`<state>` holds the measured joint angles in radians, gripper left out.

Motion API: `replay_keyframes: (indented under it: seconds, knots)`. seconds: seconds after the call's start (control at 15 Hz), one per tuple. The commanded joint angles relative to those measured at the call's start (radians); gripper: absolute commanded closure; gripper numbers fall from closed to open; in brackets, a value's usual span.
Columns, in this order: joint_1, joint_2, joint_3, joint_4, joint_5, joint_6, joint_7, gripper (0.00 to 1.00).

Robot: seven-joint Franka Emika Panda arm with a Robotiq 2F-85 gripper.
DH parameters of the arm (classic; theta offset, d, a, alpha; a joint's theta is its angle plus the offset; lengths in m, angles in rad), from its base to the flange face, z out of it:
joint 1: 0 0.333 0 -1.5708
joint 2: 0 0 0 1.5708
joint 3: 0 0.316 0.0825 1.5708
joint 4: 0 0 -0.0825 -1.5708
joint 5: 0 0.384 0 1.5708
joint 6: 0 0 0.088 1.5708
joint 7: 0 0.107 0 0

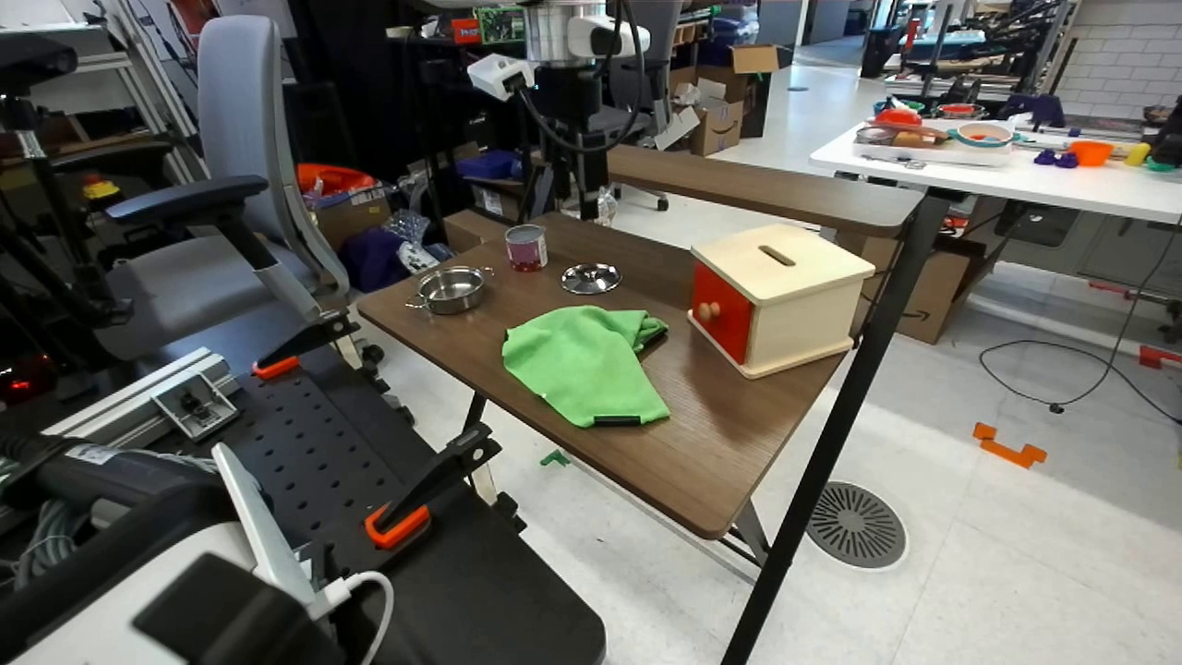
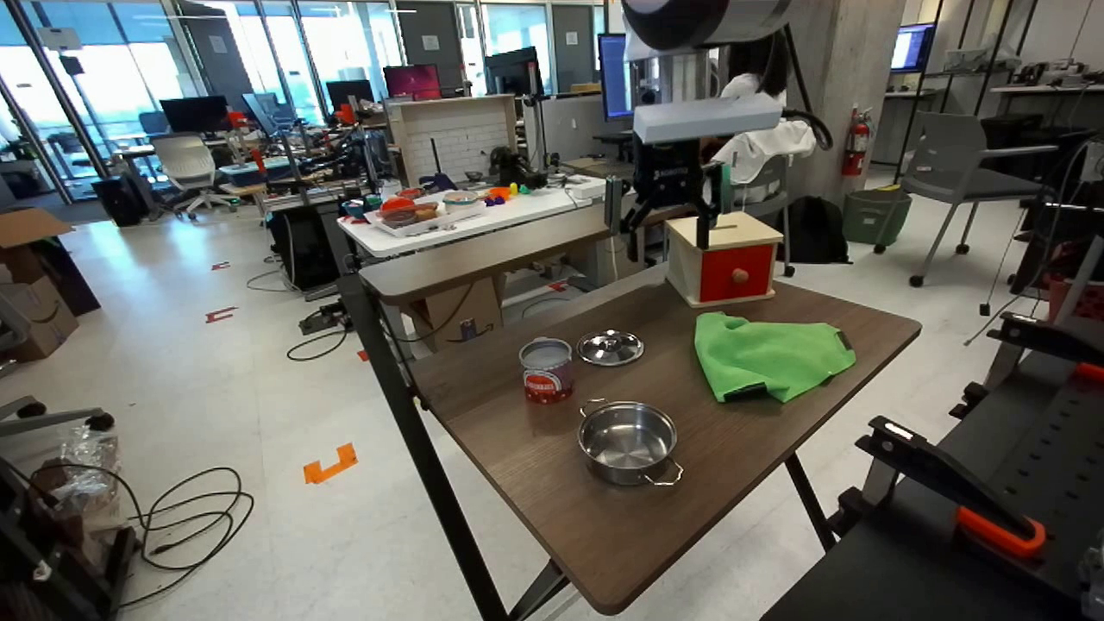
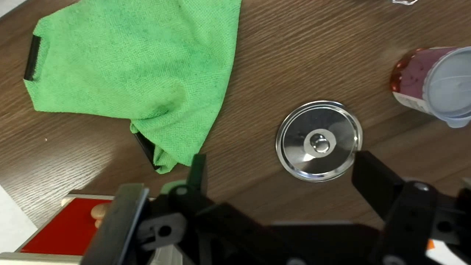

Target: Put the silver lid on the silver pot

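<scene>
The silver lid [image 1: 591, 278] lies flat on the brown table, knob up; it also shows in an exterior view [image 2: 611, 348] and the wrist view [image 3: 319, 141]. The silver pot [image 1: 451, 290] stands upright and uncovered on the table with its inside visible, also in an exterior view [image 2: 628, 442]. In the wrist view only a bit of metal, likely a pot handle [image 3: 404, 1], shows at the top edge. My gripper [image 3: 280, 162] is open with nothing between its fingers. It hangs well above the table, also seen in an exterior view [image 2: 668, 241]; in the wrist view its right fingertip overlaps the lid's rim.
A reddish cup-like can [image 2: 546, 371] stands beside the lid and near the pot. A green cloth [image 1: 591, 365] lies on the table [image 1: 720, 462]. A wooden box with a red front [image 1: 780, 296] stands at one end. A dark pegboard surface [image 1: 314, 443] with clamps stands alongside.
</scene>
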<state>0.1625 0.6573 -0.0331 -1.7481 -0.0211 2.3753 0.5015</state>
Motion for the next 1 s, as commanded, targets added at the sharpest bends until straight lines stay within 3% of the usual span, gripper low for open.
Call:
replay_keyframes:
  seconds: [0.0,0.47,0.93]
  knots:
    - [0.029,0.124,-0.032,0.123,-0.005,0.011,0.018,0.0]
    - [0.054,0.314,-0.049,0.29,-0.003,0.021,0.019,0.0]
    - [0.086,0.429,-0.054,0.418,0.003,0.015,0.023,0.0]
